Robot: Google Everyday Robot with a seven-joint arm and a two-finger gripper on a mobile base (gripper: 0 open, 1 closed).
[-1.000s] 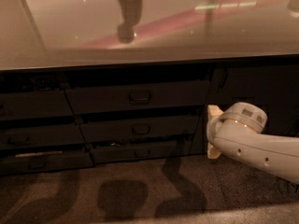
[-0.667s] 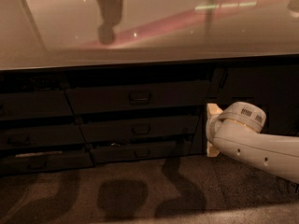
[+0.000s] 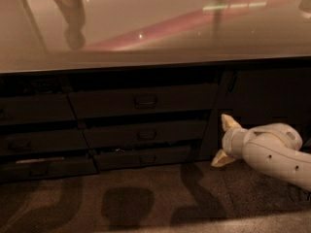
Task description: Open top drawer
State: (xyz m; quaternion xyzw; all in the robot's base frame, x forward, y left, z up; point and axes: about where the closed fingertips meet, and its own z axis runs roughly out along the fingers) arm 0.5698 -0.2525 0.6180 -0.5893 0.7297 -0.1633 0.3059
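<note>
Dark top drawer up-left of the splayed end effector.

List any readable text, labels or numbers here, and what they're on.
None readable.
No markings show on the top drawer or the countertop.
The pale strip on the bottom-left drawer is too blurred to tell if it is a label.
The gripper, open, low to the right of the drawers, shows no markings.

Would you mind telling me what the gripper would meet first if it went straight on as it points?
Probably the right end of the middle drawer, below the top drawer; the open gripper points left, though depth is unclear.
</note>
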